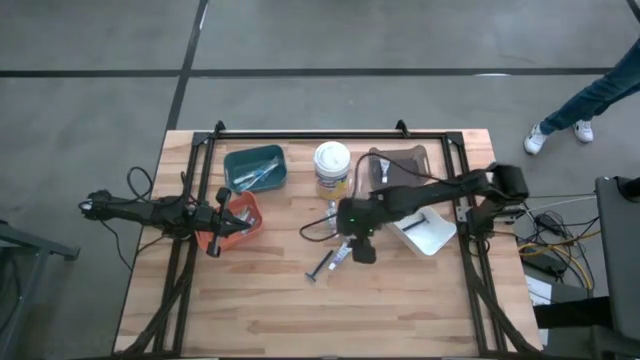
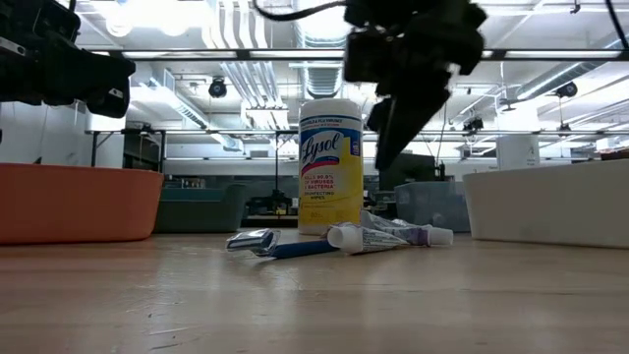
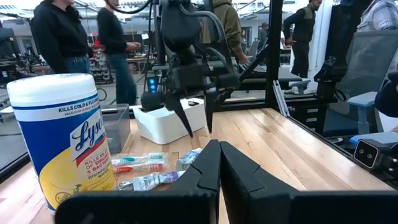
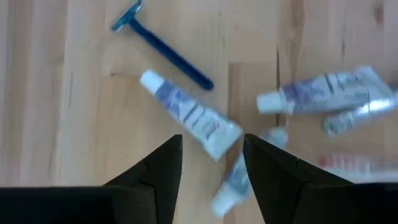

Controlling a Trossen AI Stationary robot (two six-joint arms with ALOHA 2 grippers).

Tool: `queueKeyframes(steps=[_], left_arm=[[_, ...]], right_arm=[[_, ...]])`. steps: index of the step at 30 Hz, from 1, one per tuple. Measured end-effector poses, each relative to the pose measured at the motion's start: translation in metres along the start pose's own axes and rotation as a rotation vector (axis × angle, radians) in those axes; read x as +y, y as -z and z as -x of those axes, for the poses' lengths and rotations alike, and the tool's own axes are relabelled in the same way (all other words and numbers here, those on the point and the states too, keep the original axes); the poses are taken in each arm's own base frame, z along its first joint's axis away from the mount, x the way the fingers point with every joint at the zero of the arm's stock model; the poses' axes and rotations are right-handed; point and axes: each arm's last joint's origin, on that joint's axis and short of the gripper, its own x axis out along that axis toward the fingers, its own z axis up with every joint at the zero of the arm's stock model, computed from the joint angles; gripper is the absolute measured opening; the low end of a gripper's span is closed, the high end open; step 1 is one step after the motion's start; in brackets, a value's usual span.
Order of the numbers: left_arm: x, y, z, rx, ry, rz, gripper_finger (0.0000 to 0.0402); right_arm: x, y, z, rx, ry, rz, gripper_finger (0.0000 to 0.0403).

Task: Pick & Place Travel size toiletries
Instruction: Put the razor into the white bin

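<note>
Right gripper above half-hidden tube

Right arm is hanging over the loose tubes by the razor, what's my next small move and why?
Probably lower the right gripper straight down onto the nearest squeeze tube. Its fingers are open and empty, and that tube's end lies between them.

Blue razor, white tubes with purple print, yellow-and-white wipes tub, orange bin, teal bin, white bin, pale wood-grain tabletop.
</note>
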Motion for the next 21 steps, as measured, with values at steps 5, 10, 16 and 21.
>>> queueKeyframes(steps=[5,10,16,21], left_arm=[[0.000,0.000,0.000,0.002,0.000,0.000,0.0007],[0.000,0.000,0.000,0.002,0.000,0.000,0.0007],[0.000,0.000,0.000,0.001,0.001,0.000,0.0007],[0.000,0.000,0.000,0.002,0.000,0.000,0.0007]], right_arm=[[-0.002,-0.014,-0.018,0.070,0.007,0.003,0.0160],[-0.002,-0.023,-0.027,0.121,0.012,0.012,0.0148],[-0.003,-0.025,-0.034,0.132,0.017,0.018,0.0135],[-0.004,-0.023,-0.035,0.141,0.018,0.018,0.0130]])
